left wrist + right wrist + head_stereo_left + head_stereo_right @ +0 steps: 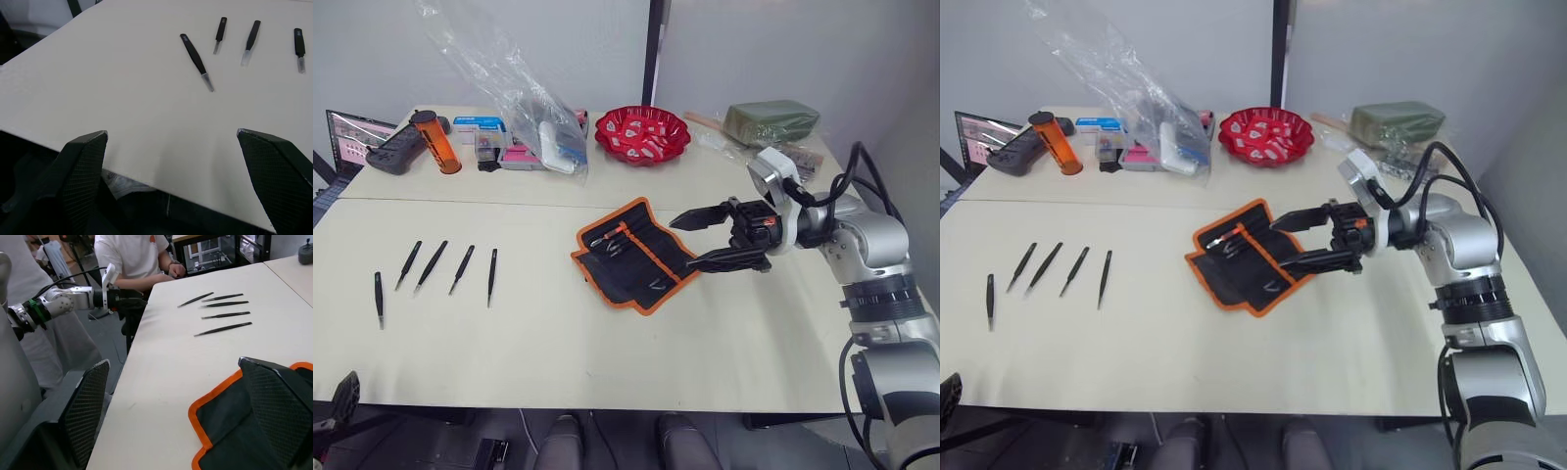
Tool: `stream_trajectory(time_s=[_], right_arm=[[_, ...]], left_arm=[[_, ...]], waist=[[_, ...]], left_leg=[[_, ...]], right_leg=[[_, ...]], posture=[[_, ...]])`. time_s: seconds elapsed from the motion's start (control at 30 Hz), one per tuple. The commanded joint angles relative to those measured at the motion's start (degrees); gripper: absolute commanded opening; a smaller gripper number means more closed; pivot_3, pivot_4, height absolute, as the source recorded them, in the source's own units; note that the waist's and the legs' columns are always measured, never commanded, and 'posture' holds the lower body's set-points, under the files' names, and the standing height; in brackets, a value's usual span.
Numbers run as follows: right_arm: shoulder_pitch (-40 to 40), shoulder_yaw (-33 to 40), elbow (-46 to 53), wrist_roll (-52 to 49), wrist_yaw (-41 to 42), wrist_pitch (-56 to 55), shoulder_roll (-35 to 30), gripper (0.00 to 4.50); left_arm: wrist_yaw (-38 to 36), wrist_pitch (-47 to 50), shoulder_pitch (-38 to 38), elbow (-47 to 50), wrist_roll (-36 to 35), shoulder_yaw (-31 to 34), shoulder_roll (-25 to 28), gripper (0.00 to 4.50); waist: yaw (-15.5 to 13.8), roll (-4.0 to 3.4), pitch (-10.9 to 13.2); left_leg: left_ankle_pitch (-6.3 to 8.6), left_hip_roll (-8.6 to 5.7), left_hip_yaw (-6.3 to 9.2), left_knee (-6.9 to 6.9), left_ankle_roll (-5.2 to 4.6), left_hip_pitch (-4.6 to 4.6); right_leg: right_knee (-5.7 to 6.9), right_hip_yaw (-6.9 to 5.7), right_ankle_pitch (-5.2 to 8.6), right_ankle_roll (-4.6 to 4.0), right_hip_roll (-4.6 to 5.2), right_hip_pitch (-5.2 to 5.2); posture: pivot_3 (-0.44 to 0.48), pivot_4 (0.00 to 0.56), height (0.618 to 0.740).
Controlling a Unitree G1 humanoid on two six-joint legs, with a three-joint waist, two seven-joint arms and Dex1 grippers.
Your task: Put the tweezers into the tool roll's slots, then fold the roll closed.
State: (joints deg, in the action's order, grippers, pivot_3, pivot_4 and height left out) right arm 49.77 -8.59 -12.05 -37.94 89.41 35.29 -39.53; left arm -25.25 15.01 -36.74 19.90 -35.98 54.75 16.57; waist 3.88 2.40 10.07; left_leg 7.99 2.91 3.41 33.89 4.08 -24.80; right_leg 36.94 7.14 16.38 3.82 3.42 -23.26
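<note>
A pale cream table (607, 352) fills the lower frame of the head views, its near edge at the bottom. At lower left of the frame the left gripper (171, 139) sits at the table's near edge, its two fingers spread wide with nothing between them. Just beyond, in the left half of the frame, the five tweezers (433, 264) lie side by side on the bare surface, well apart from the tool roll (634, 252), which lies unrolled and flat at centre frame, its orange binding showing. The right gripper (698, 241) hovers at the roll's right edge, fingers splayed, one above and one below that edge. Further back stand an orange bottle (436, 141), a clear plastic bag (514, 83) and a red bowl (642, 134), before a plain grey wall (783, 49). The right wrist view adds a seated person (137, 259) in a white shirt beyond the table's far end.
</note>
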Motion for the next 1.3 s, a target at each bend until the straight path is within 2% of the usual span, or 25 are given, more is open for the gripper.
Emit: stream_trajectory(time_s=[0.03,0.17,0.23,0.37,0.53,0.67,0.9,1.13,1.3], right_arm=[[1.97,-0.78,0.26,-0.99,3.09,-1.51,0.22,4.48],[2.75,-0.41,-0.34,1.41,2.53,-3.3,2.53,4.48],[2.72,-0.18,0.14,2.31,1.44,-4.16,3.16,4.48],[2.42,0.54,1.52,3.09,-0.23,-4.31,3.62,4.48],[1.28,1.55,2.46,4.08,-1.82,-5.13,3.46,4.48],[0.39,1.93,2.54,5.18,-1.85,-6.09,2.84,4.48],[0.28,2.58,2.14,5.66,-2.41,-6.58,3.56,4.5],[-0.02,2.99,2.34,5.54,-2.5,-6.97,3.89,4.5],[-0.35,3.13,2.17,5.68,-2.76,-7.75,3.74,4.5]], left_arm=[[5.6,-2.35,1.67,3.24,0.27,2.14,-0.81,4.5],[14.5,3.4,8.49,3.78,0.59,-0.24,2.05,4.5],[16.74,6.63,12.05,2.09,-0.06,-1.74,3.67,4.5],[18.11,9.59,18.0,-2.44,0.98,-4.7,6.95,4.5],[19.12,11.87,23.21,-8.23,4.93,-9.68,10.35,4.5],[20.16,12.83,28.19,-11.66,5.96,-12.58,10.43,4.5],[20.54,11.13,32.14,-16.48,11.15,-17.72,10.11,2.31],[20.6,9.63,33.08,-19.93,11.83,-15.53,10.01,0.01],[19.74,8.71,31.51,-18.06,9.97,-12.98,9.18,0.01]], waist=[[-0.06,0.0,0.0],[-0.38,0.06,0.0],[-0.41,0.06,-0.01],[-0.3,0.07,-0.01],[0.06,0.06,-0.01],[-0.08,0.07,-0.01],[-0.36,-0.01,-0.02],[-1.21,-0.02,-0.03],[-1.06,-0.02,-0.03]], left_leg=[[0.0,0.0,0.0,0.01,0.0,0.0],[-0.02,0.0,0.02,0.04,-0.02,0.01],[-0.07,0.0,0.02,0.08,-0.11,0.01],[-0.21,-0.01,0.02,0.05,-0.32,0.0],[-0.21,0.02,0.03,0.0,-0.33,0.01],[-0.21,0.02,0.04,0.02,-0.33,0.01],[-0.22,0.01,0.05,0.0,-0.33,0.04],[-0.22,0.0,0.05,0.03,-0.32,0.06],[-0.22,0.01,0.04,0.02,-0.32,0.06]], right_leg=[[0.0,0.0,0.0,0.0,0.0,0.0],[0.09,-0.03,-0.01,0.01,-0.03,0.01],[0.09,-0.02,-0.04,0.04,-0.03,0.07],[0.11,-0.03,-0.25,0.37,-0.04,0.04],[0.17,-0.04,-0.38,0.29,-0.07,0.02],[0.17,-0.05,-0.42,0.27,-0.08,0.04],[0.2,-0.06,-0.54,0.11,-0.08,0.06],[0.19,-0.05,-0.56,0.15,-0.08,0.1],[0.2,-0.05,-0.57,0.14,-0.07,0.1]], posture=[[0.0,0.15,0.74],[0.0,0.15,0.74],[0.0,0.15,0.74],[0.0,0.15,0.74],[0.0,0.15,0.74],[0.0,0.15,0.74],[0.0,0.15,0.74],[0.0,0.15,0.74],[0.0,0.15,0.74]])
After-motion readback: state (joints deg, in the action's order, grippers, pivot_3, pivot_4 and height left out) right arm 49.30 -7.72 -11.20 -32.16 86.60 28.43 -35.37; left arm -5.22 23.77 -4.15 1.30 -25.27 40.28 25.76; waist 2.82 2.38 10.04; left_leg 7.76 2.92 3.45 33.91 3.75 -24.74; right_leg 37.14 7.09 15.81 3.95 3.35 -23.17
